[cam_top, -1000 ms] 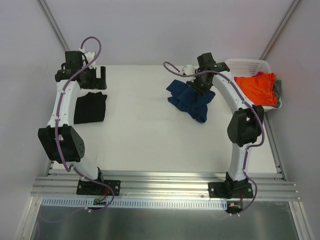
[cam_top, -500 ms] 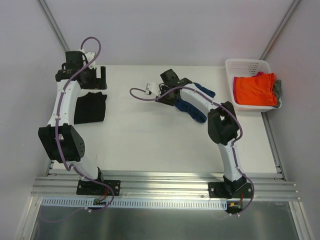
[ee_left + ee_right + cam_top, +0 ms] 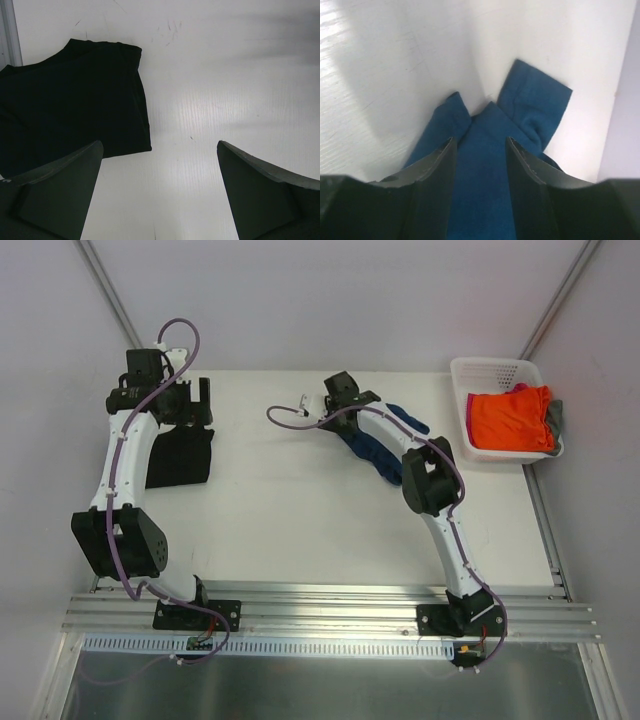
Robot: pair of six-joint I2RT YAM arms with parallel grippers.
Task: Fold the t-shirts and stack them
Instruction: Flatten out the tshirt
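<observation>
1. Hovering in the upper left of the top view, the left gripper [image 3: 159,146] has its jaws spread wide with nothing between them. Its wrist view shows a corner of the black shirt in the left part of the gap and bare white table [image 3: 210,90] in the rest.
2. Just below that gripper in the top view lies the black shirt [image 3: 181,456], a flat, folded rectangle near the table's left edge. In the left wrist view it fills the upper left, with one straight edge and a square corner reaching into the gap.
3. At upper centre of the top view, the right arm bends over to the middle of the table's far side. The right gripper [image 3: 480,142] has its jaws partly apart, and blue cloth shows in the gap. I cannot tell whether the cloth is pinched or only lies beneath.
4. The navy shirt [image 3: 388,443] lies crumpled under that arm, right of centre. A sleeve sticks out in the right wrist view.
5. At upper right sits the basket [image 3: 497,370], holding the orange shirt [image 3: 510,420]. A pink shirt [image 3: 521,388] peeks out behind the orange one, and a grey shirt [image 3: 556,418] hangs over the right rim.
</observation>
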